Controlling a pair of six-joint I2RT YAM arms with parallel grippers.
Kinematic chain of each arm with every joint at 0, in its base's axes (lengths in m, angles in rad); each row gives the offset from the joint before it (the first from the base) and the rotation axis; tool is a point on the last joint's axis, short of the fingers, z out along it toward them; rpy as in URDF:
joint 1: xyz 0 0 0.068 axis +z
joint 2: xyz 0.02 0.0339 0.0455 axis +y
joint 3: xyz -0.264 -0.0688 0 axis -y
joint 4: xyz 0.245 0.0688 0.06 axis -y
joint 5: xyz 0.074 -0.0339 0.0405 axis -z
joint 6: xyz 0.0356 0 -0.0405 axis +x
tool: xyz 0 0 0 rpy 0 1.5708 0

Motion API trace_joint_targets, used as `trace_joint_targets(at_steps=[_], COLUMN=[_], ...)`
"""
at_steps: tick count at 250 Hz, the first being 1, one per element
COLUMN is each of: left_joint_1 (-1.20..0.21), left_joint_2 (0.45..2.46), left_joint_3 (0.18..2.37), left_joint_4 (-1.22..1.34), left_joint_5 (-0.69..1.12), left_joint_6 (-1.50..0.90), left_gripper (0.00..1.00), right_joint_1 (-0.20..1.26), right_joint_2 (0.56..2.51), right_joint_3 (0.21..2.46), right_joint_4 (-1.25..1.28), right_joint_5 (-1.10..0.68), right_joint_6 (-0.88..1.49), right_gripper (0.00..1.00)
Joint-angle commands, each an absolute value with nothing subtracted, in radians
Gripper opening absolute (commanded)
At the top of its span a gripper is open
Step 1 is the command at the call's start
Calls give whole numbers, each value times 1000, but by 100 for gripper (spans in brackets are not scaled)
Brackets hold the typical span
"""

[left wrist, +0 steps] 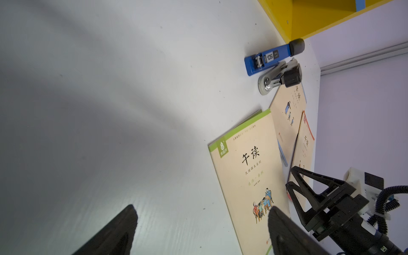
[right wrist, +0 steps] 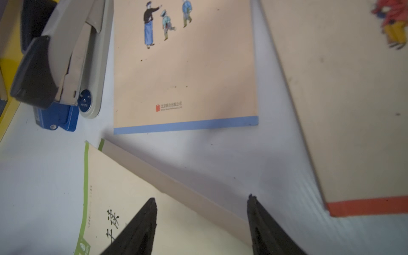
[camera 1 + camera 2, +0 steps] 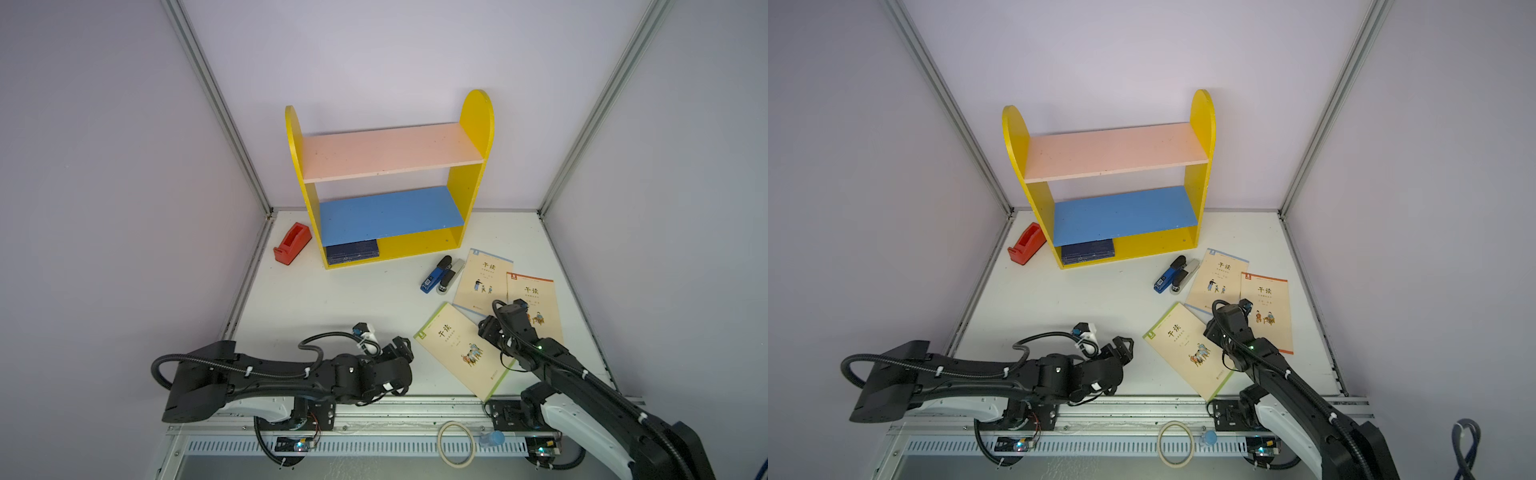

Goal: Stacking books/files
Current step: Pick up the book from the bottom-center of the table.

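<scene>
Three cream books lie flat at the right of the table: a green-edged book (image 3: 461, 353) nearest, a blue-edged book (image 3: 482, 280) behind it and an orange-edged book (image 3: 532, 297) to the right. Dark navy books (image 3: 352, 251) lie stacked in the shelf's bottom left bay. My right gripper (image 2: 201, 198) is open low over the green-edged book's (image 2: 123, 198) far long edge, one finger above the cover and one above the table. My left gripper (image 1: 201, 209) is open and holds nothing, hovering left of that book (image 1: 249, 163). In a top view it (image 3: 401, 347) is near the front.
A yellow shelf (image 3: 471, 183) with a pink and a blue board stands against the back wall. A blue-and-black stapler (image 3: 436, 276) lies just left of the blue-edged book. A red tape dispenser (image 3: 292, 243) sits left of the shelf. A tape ring (image 3: 456, 444) rests on the front rail.
</scene>
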State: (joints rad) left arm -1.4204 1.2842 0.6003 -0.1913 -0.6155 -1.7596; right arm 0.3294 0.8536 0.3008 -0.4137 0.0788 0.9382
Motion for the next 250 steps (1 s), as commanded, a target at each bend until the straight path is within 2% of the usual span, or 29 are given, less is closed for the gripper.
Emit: trace_joint_targets(at_steps=[1, 41, 124, 193, 250], left_joint_1=[-1414, -1378, -1318, -1287, -1241], left_joint_2=[1392, 1527, 1699, 1741, 1708], left_joint_3=[654, 690, 724, 709, 647], left_joint_4=[-54, 64, 220, 275, 341], left_joint_5=[-541, -434, -308, -287, -286], left_joint_6=[-1712, -1699, -1692, -1692, -1662], left_gripper=[95, 94, 92, 91, 90], right_joint_1=[282, 281, 283, 306, 426], right_joint_2=[854, 827, 841, 1056, 1171], right_joint_3=[291, 282, 261, 270, 294], right_joint_4=[-437, -458, -445, -303, -212], right_joint_5=[30, 4, -71, -157, -127], right_joint_6=[905, 902, 884, 880, 941], right_gripper=[66, 65, 56, 53, 51])
